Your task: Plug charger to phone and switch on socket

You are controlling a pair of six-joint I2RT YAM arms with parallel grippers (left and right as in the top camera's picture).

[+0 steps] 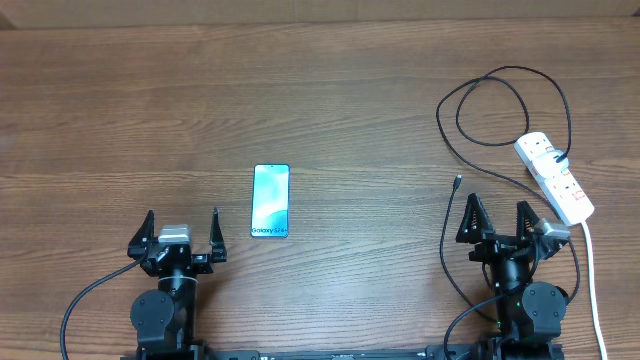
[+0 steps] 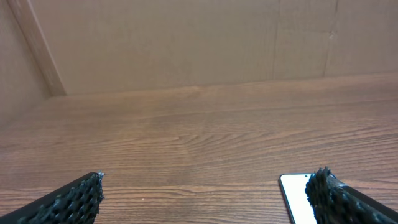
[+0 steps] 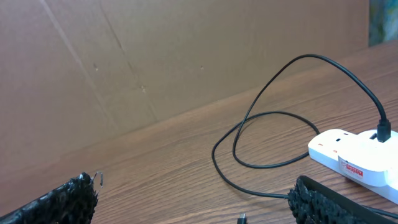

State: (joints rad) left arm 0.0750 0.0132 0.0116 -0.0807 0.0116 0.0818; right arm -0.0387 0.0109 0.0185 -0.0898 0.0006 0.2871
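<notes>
Far left, near edge: the left gripper (image 1: 182, 215) was held well above the brown wood-grain table (image 1: 350, 100). Its black ridged fingers (image 2: 78, 199) were spread wide with nothing between them. Its own camera showed only bare boards in the gap, and a plain brown cardboard wall (image 2: 186, 43) beyond.

Just right of that gripper: the slim rectangular phone with black edges and a light blue-teal screen (image 1: 270, 201) lay flat, face up, short end towards the arms. It was apart from the fingers. One corner of it (image 2: 295, 196) showed beside the right-hand finger in the left wrist view. No cable reached it.

Right of centre: the small plug tip (image 1: 457, 182) of the long thin black charger cable (image 1: 438, 115) lay loose on the wood, well apart from the phone and just ahead of the right gripper (image 1: 497, 205). That gripper's jaws also stood fully spread and empty; the plug tip (image 3: 241, 218) lay between them in its own camera. The cable (image 3: 247, 119) ran away in wide loose loops.

Far right: the white elongated power strip (image 1: 555, 178) lay at a slant, and a white charger with the black cable in it was seated near its middle. Small red marks showed on it; the switch positions were not readable. A thick white cord (image 1: 592, 280) trailed from its near end towards the table edge.
</notes>
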